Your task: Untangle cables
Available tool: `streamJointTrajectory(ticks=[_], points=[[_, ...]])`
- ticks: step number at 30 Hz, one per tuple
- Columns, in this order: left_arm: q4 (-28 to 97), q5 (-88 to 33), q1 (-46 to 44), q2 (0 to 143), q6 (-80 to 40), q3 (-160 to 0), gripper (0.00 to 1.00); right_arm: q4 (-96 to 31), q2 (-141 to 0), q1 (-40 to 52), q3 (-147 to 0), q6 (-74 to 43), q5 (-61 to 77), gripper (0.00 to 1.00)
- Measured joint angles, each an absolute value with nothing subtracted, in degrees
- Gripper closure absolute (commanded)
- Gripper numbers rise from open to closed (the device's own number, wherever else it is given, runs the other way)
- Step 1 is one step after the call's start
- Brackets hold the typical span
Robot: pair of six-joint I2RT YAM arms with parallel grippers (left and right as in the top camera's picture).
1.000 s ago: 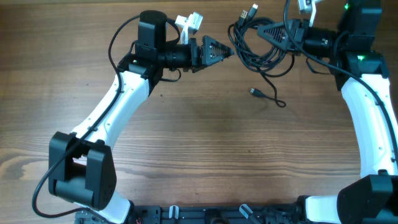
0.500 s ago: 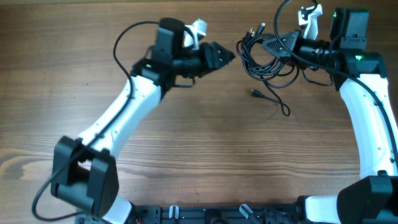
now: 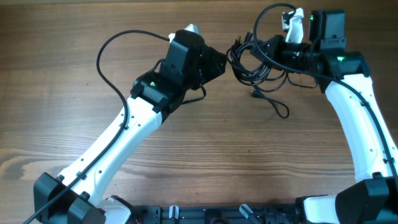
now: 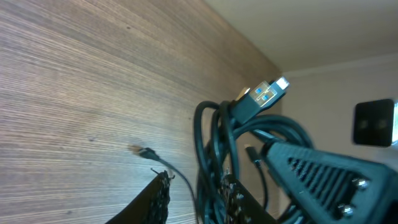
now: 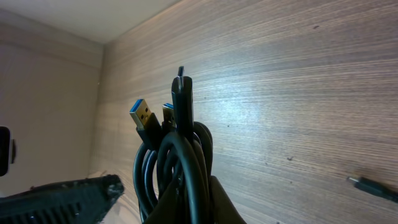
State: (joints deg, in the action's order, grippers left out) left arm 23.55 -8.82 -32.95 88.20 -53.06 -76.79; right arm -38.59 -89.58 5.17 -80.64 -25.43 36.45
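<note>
The cables form a knotted black bundle at the back of the table. My right gripper holds them up from the right, and in the right wrist view it is shut on several looped strands, with a blue USB plug sticking up. My left gripper reaches the bundle from the left. In the left wrist view its jaws stand apart around some strands, which lie against the right finger. One loose end with a small plug trails on the wood.
The wooden table stretches toward the front. A wall runs just behind the bundle at the table's far edge. The left arm's own thick black wire arcs over the table at the back left.
The left gripper has turned in place beside the bundle and its jaws have narrowed around some strands. The right gripper has carried the bundle a little left and lower.
</note>
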Motion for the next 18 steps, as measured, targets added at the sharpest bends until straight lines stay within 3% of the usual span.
streamJointTrajectory(ticks=[18], points=[[20.5, -10.5, -36.3, 92.1, -62.1, -76.9, 0.77, -38.7, -89.6, 6.5, -80.6, -25.4, 34.5, 0.96]])
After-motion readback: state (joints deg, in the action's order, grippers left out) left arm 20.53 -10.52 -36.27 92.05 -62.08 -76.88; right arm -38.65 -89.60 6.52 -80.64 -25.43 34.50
